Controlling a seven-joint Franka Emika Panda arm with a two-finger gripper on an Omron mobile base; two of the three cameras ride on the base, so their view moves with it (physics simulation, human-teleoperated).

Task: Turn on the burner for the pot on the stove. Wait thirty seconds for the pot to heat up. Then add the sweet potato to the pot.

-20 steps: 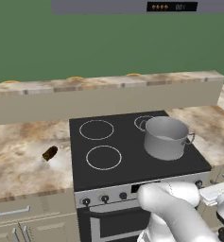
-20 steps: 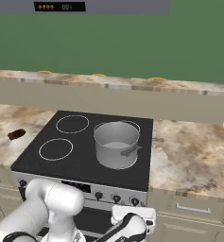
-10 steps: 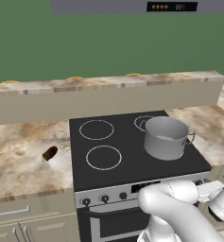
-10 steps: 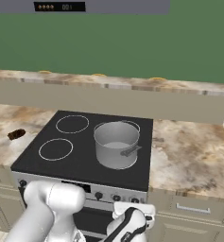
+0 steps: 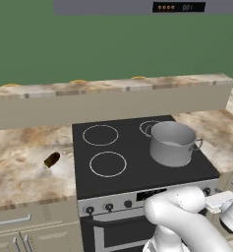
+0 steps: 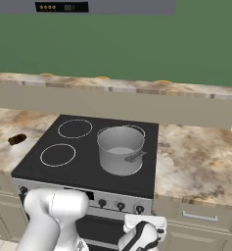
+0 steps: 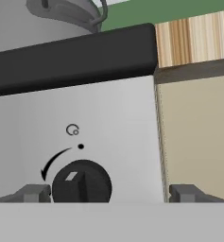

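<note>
My pincer (image 7: 106,193) is wide open, tips either side of the far-right black knob (image 7: 81,187) on the stove (image 5: 137,167) front, lined up to twist it, since the pot (image 5: 172,143) sits on that side's burner. Sweet potato (image 5: 52,159) waits on worktop (image 5: 19,167) left of stove.

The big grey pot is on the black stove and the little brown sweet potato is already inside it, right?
Not quite. The pot does sit on the stove, but the sweet potato is not inside it. It lies on the marble counter to the left of the stove, well apart from the pot. The left base view shows this plainly.
</note>
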